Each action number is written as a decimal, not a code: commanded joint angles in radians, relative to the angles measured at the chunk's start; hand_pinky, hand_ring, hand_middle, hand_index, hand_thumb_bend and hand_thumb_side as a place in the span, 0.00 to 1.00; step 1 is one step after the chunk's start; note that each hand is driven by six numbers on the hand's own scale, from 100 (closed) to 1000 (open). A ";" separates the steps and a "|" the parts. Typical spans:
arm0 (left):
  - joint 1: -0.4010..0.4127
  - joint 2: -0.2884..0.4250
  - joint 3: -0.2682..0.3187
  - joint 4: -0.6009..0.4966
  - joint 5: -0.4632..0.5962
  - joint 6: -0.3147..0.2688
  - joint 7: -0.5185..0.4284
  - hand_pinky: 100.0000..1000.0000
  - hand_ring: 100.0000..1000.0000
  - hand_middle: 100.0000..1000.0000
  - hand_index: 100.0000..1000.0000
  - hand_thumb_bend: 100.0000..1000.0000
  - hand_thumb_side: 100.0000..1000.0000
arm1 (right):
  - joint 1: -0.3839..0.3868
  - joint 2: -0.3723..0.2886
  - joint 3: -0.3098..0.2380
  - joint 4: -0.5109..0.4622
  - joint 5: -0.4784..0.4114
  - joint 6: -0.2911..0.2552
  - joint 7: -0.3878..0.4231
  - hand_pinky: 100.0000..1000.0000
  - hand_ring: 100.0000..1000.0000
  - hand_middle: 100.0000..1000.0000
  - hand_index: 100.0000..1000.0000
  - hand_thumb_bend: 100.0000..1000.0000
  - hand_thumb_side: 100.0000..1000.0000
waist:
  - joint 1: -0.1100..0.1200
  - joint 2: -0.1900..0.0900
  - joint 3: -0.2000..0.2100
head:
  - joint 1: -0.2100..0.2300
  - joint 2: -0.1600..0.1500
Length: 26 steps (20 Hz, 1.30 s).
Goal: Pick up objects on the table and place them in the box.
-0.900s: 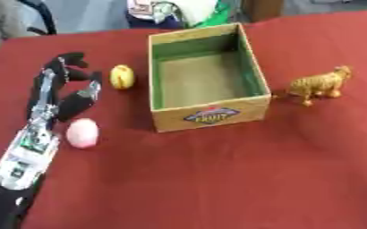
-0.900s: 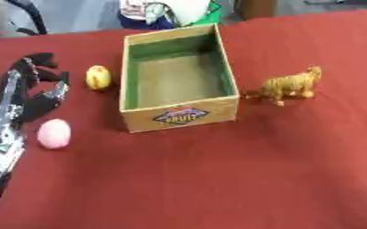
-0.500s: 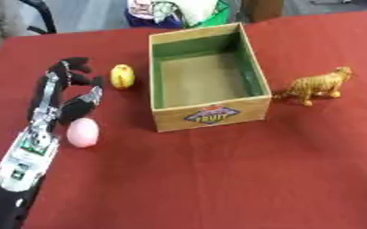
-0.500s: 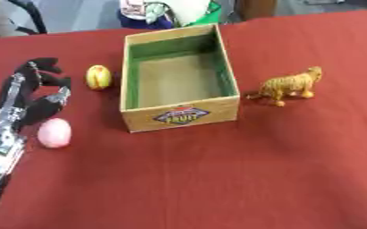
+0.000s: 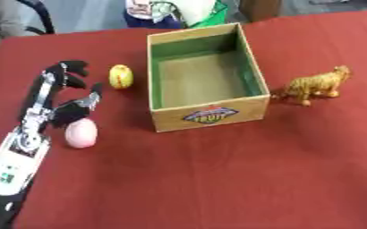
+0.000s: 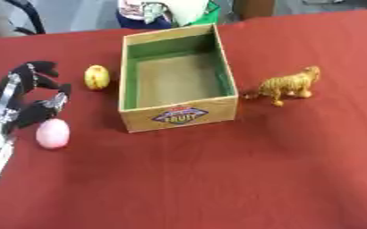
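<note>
1. Red cloth covers the table (image 5: 218,179) in the left eye view. An open cardboard box (image 5: 206,117) with a green lining and a fruit label stands mid-table, nothing inside. The left hand (image 5: 57,96) hovers at the left, fingers spread and holding nothing, just above a pink egg-shaped object (image 5: 81,133). A yellow fruit-like object (image 5: 121,76) lies between hand and box.
2. Right eye view: a toy tiger (image 6: 287,84) stands just right of the box, apart from it. Bundled items (image 6: 167,10) sit beyond the table's far edge.
</note>
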 commanded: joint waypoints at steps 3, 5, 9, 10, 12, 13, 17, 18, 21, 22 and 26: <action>0.061 0.146 0.032 -0.085 -0.036 0.035 -0.085 0.64 0.53 0.57 0.73 0.37 0.12 | -0.005 -0.026 -0.012 0.000 0.008 0.000 0.001 0.46 0.61 0.65 0.77 0.00 0.00 | -0.002 -0.023 0.010 | -0.010 -0.001; 0.084 0.183 0.032 -0.096 -0.043 0.040 -0.125 0.64 0.53 0.57 0.73 0.37 0.09 | -0.005 -0.026 -0.010 0.002 0.008 0.000 0.003 0.46 0.61 0.65 0.77 0.00 0.00 | -0.002 -0.025 0.014 | -0.011 -0.001; 0.108 0.229 0.016 -0.092 -0.053 0.040 -0.224 0.63 0.53 0.58 0.74 0.35 0.05 | -0.006 -0.027 -0.009 0.005 0.008 0.000 0.005 0.46 0.61 0.65 0.77 0.00 0.00 | -0.002 -0.029 0.017 | -0.009 -0.003; 0.108 0.230 0.010 -0.084 -0.056 0.041 -0.245 0.63 0.54 0.58 0.74 0.35 0.05 | -0.007 -0.027 -0.009 0.005 0.008 0.000 0.005 0.46 0.61 0.65 0.77 0.00 0.00 | -0.002 -0.030 0.017 | -0.009 -0.004; 0.106 0.222 -0.001 -0.066 -0.060 0.042 -0.274 0.63 0.55 0.61 0.75 0.36 0.05 | -0.008 -0.026 -0.008 0.007 0.008 0.001 0.006 0.46 0.61 0.65 0.77 0.00 0.00 | -0.002 -0.030 0.016 | -0.008 -0.006; 0.106 0.216 -0.007 -0.056 -0.063 0.041 -0.286 0.63 0.55 0.62 0.76 0.38 0.06 | -0.009 -0.026 -0.007 0.007 0.008 0.001 0.007 0.46 0.61 0.65 0.77 0.00 0.00 | -0.003 -0.030 0.014 | -0.007 -0.007; 0.105 0.192 -0.032 -0.018 -0.076 0.045 -0.321 0.64 0.58 0.67 0.77 0.43 0.09 | -0.010 -0.025 -0.008 0.008 0.007 0.001 0.005 0.46 0.61 0.65 0.77 0.00 0.00 | -0.005 -0.029 0.010 | -0.004 -0.009; 0.102 0.185 -0.036 -0.007 -0.085 0.049 -0.321 0.64 0.58 0.67 0.78 0.42 0.09 | -0.010 -0.025 -0.008 0.008 0.007 0.001 0.005 0.46 0.61 0.65 0.77 0.00 0.00 | -0.006 -0.028 0.009 | -0.003 -0.009; 0.095 0.168 -0.044 0.017 -0.127 0.067 -0.303 0.63 0.59 0.68 0.79 0.39 0.03 | -0.010 -0.024 -0.008 0.008 0.007 0.001 0.005 0.46 0.61 0.65 0.77 0.00 0.00 | -0.007 -0.027 0.007 | -0.001 -0.010; 0.092 0.164 -0.048 0.022 -0.141 0.072 -0.300 0.62 0.58 0.67 0.79 0.38 0.01 | -0.010 -0.023 -0.009 0.009 0.006 0.001 0.005 0.46 0.61 0.65 0.77 0.00 0.00 | -0.007 -0.027 0.006 | 0.001 -0.010; 0.080 0.151 -0.057 0.042 -0.185 0.105 -0.251 0.51 0.43 0.48 0.68 0.14 0.00 | -0.010 -0.022 -0.009 0.010 0.006 0.002 0.003 0.46 0.61 0.65 0.77 0.00 0.00 | -0.007 -0.027 0.007 | 0.004 -0.011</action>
